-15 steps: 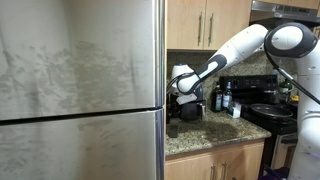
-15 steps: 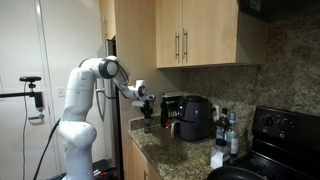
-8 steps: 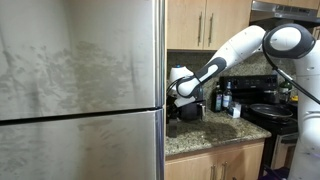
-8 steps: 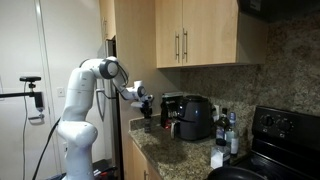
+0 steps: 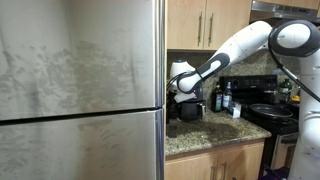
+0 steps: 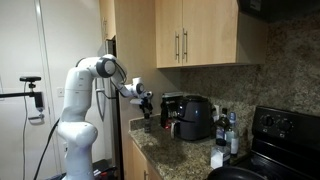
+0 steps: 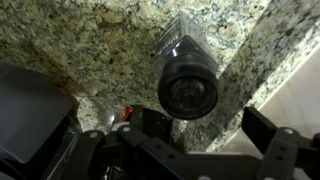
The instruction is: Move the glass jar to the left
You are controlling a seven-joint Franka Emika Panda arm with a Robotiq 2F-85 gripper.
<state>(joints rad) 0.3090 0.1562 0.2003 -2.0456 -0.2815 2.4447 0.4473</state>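
Arm (image 5: 235,48) shifted slightly, jar (image 7: 188,85) on granite counter (image 7: 90,40)

Wrist view: gripper (image 7: 175,130) fingers cut off at 6 o'clock | black appliance (image 7: 30,120) cropped at 8 o'clock | glass jar (image 7: 188,82) too small to tell in both exterior views | fridge (image 5: 80,90) hides counter (image 5: 215,133) toward 9 o'clock in exterior view 1
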